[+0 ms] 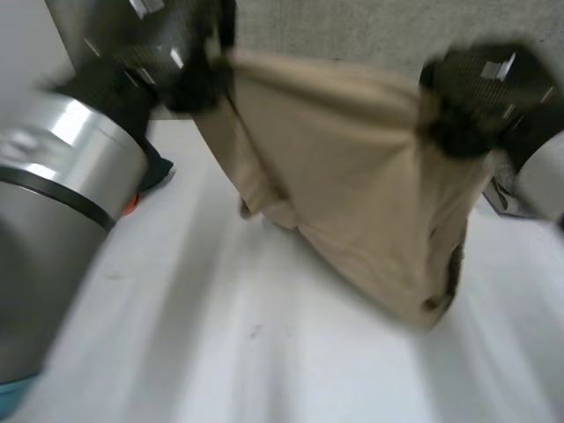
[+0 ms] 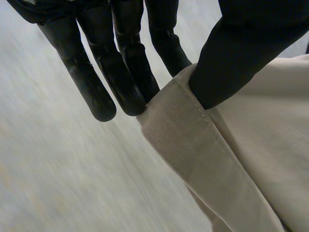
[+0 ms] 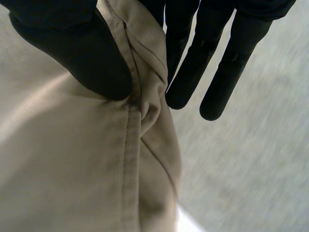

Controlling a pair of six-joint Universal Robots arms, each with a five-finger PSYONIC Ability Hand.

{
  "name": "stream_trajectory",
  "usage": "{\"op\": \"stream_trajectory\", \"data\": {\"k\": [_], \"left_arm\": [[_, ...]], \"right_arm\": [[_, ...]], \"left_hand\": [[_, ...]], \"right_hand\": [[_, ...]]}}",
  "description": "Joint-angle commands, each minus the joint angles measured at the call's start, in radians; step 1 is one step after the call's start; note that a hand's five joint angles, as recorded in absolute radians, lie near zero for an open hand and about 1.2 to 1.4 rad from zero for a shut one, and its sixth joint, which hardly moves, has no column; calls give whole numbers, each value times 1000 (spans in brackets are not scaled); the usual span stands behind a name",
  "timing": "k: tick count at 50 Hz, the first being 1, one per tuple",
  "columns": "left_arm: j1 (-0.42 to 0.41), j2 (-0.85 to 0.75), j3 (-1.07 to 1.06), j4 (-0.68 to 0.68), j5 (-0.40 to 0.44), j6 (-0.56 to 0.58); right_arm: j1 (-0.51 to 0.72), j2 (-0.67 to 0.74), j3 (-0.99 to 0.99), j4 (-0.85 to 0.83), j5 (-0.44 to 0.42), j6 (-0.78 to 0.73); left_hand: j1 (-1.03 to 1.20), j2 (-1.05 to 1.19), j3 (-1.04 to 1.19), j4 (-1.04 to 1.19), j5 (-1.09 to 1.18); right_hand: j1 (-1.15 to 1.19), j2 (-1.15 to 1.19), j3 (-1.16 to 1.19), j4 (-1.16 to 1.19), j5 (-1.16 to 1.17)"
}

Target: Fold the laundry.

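Note:
A beige garment (image 1: 352,185) hangs in the air above the white table (image 1: 220,352), stretched between both hands. My left hand (image 1: 189,75) pinches its upper left corner; in the left wrist view the thumb (image 2: 231,63) presses a hemmed edge of the beige garment (image 2: 193,140) against the straight fingers (image 2: 120,72). My right hand (image 1: 463,106) pinches the upper right corner; in the right wrist view its thumb (image 3: 91,63) clamps a seamed fold of the beige garment (image 3: 72,159) against the fingers (image 3: 193,63). The cloth's lower end droops above the table at the right.
A dark teal item (image 1: 157,172) and a small orange-red thing (image 1: 130,204) lie on the table behind my left arm (image 1: 53,203). A dark object (image 1: 502,198) sits at the table's far right edge. A grey wall (image 1: 352,26) stands behind.

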Motion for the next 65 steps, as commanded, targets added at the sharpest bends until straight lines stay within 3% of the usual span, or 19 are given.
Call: {"op": "stream_trajectory", "data": {"k": [1, 9, 18, 22, 26, 28, 31, 33, 34, 35, 37, 38, 39, 46, 53, 58, 65], "left_arm": [[-3, 171, 109, 0, -1, 46], [2, 124, 148, -4, -24, 71], [50, -192, 189, 10, -16, 193], [108, -367, 263, 75, -15, 275], [158, -531, 379, 168, -13, 327], [183, -628, 480, 220, -18, 344], [192, -744, 621, 269, -12, 353], [192, -780, 666, 283, -9, 355], [195, -800, 694, 288, -9, 355], [200, -820, 723, 288, -6, 355], [200, -831, 737, 288, -10, 355], [200, -834, 737, 288, -12, 355], [200, -831, 726, 280, -15, 353], [194, -754, 515, 244, -44, 352], [172, -540, 168, 175, -43, 345], [87, -400, -65, 107, -30, 313], [-12, -375, -208, 96, -4, 227]], "right_arm": [[-30, -59, -303, 259, -114, -33], [-40, 1, -349, 282, -120, -44], [1, 234, -363, 240, -102, -90], [45, 375, -384, 102, -68, -90], [81, 503, -401, -131, 25, -95], [99, 592, -430, -329, 101, -110], [110, 694, -453, -542, 136, -157], [113, 742, -469, -619, 136, -191], [113, 777, -484, -655, 130, -219], [113, 791, -492, -655, 124, -231], [115, 808, -495, -649, 112, -242], [116, 811, -492, -635, 110, -239], [116, 807, -484, -624, 110, -237], [105, 674, -374, -392, 104, -230], [102, 535, -228, -141, 62, -234], [96, 495, -90, 12, 41, -231], [101, 489, 97, -23, 38, -231]], "left_hand": [[244, 199, 203, 197, 247], [244, 199, 203, 197, 247], [244, 199, 203, 197, 247], [244, 199, 203, 197, 247], [244, 199, 203, 197, 247], [244, 199, 203, 197, 247], [244, 199, 203, 197, 247], [244, 199, 203, 197, 247], [244, 199, 203, 197, 247], [-40, -86, -82, -88, -38], [-823, -869, -865, -871, -821], [-977, -1023, -1019, -1025, -975], [-884, -930, -926, -932, -882], [-933, -978, -974, -980, -930], [-918, -964, -960, -966, -916], [-865, -911, -907, -913, -863], [-803, -849, -845, -851, -801]], "right_hand": [[316, 227, 205, 196, 236], [316, 227, 205, 196, 236], [316, 227, 205, 196, 236], [316, 227, 205, 196, 236], [316, 227, 205, 196, 236], [316, 227, 205, 196, 236], [316, 227, 205, 196, 236], [-202, -292, -314, -323, -283], [-905, -995, -1017, -1026, -986], [-905, -995, -1017, -1026, -986], [-905, -995, -1017, -1026, -986], [-905, -995, -1017, -1026, -986], [-905, -995, -1017, -1026, -986], [-905, -995, -1017, -1026, -986], [-905, -995, -1017, -1026, -986], [-905, -995, -1017, -1026, -986], [-801, -891, -913, -922, -882]]}}
